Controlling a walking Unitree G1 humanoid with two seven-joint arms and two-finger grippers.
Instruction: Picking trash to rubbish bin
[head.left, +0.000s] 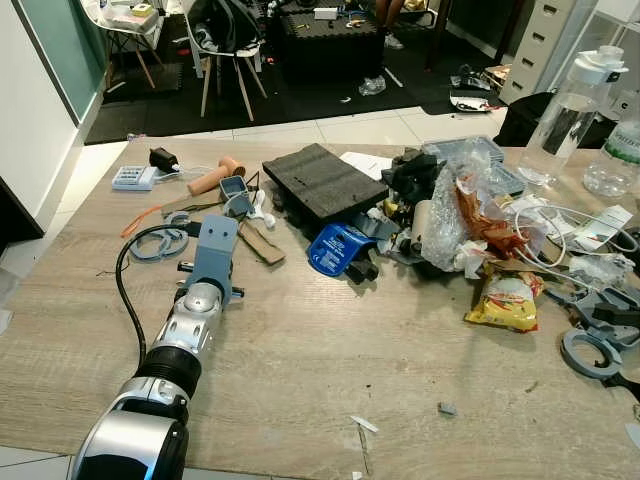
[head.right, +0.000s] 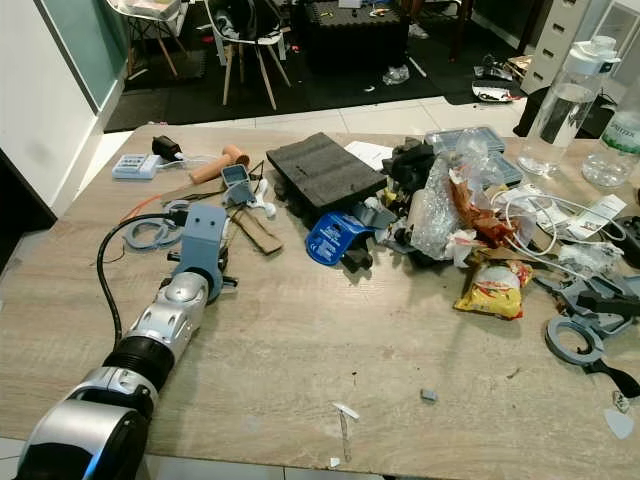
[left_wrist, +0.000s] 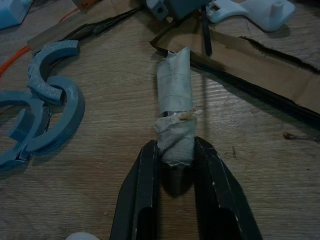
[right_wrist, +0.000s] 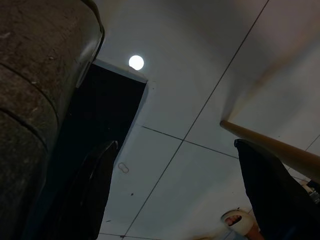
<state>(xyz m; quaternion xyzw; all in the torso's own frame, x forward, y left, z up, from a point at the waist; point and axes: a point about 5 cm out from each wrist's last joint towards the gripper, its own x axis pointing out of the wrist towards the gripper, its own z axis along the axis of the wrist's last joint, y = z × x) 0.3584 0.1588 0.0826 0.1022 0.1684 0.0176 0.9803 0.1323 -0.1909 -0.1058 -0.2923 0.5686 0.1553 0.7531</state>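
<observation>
The left arm reaches forward over the wooden surface, and its left tool lies low at the left part of the clutter. In the left wrist view the two black fingers are almost closed around the near end of a small roll of crumpled grey paper, which touches both fingers and lies flat on the wood. Just beside the roll are blue plastic rings, and behind it there is a strip of brown cardboard and a white plastic part. The right tool hangs down beside the surface; its view looks at a pale tiled floor and its two dark fingers stand wide apart with nothing between them. In the middle of the surface there is a pile of trash: a dark foam block, a blue package, crumpled clear plastic wrap and a yellow snack bag near the right side. A clear water bottle stands upright at the far right edge. Behind the surface a white chair stands on a dark floor. I see no rubbish bin that I can recognise.
</observation>
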